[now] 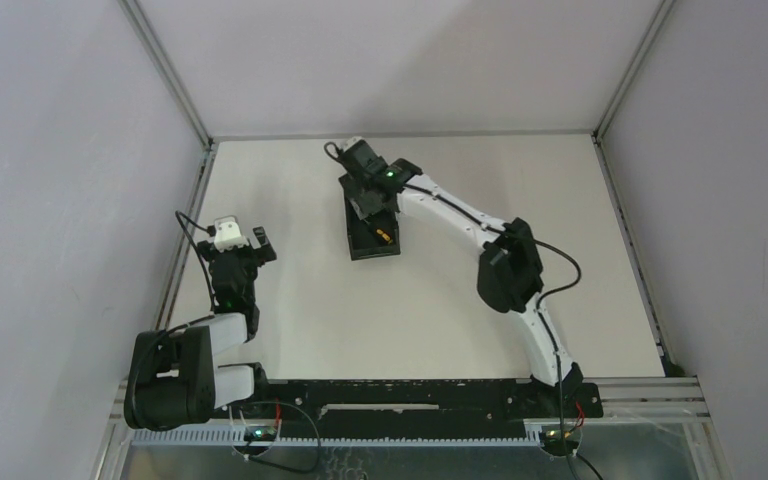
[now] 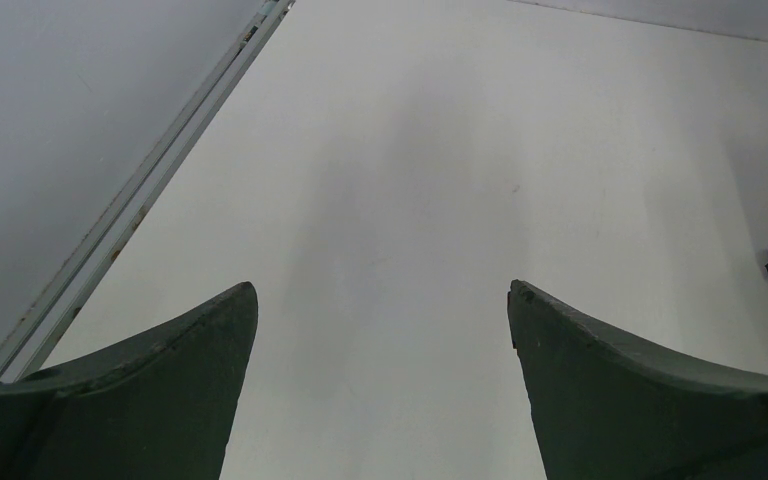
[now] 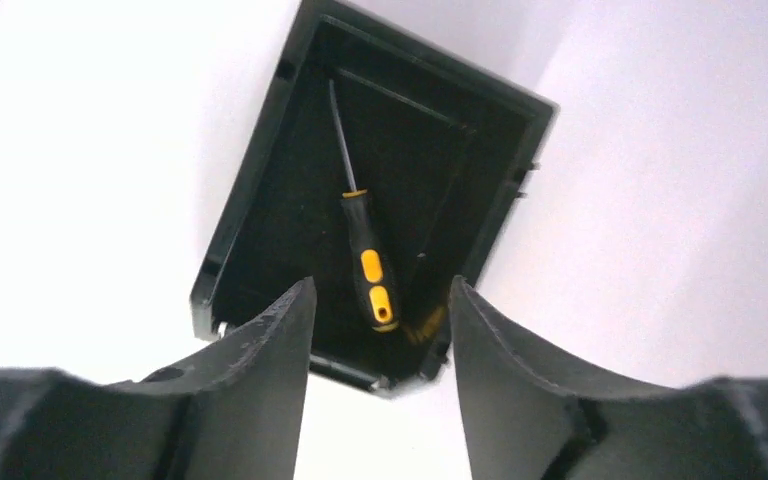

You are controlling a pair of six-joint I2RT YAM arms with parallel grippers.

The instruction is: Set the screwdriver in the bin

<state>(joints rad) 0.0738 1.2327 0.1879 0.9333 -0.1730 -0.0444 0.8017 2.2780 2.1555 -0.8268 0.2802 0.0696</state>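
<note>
You can read no text, label, brand, number or sign in any of the three views. The screwdriver [image 3: 372, 275] shows only plain yellow and black on its handle, and the bin [image 3: 257, 185] has bare black walls with no lettering you can make out.
</note>
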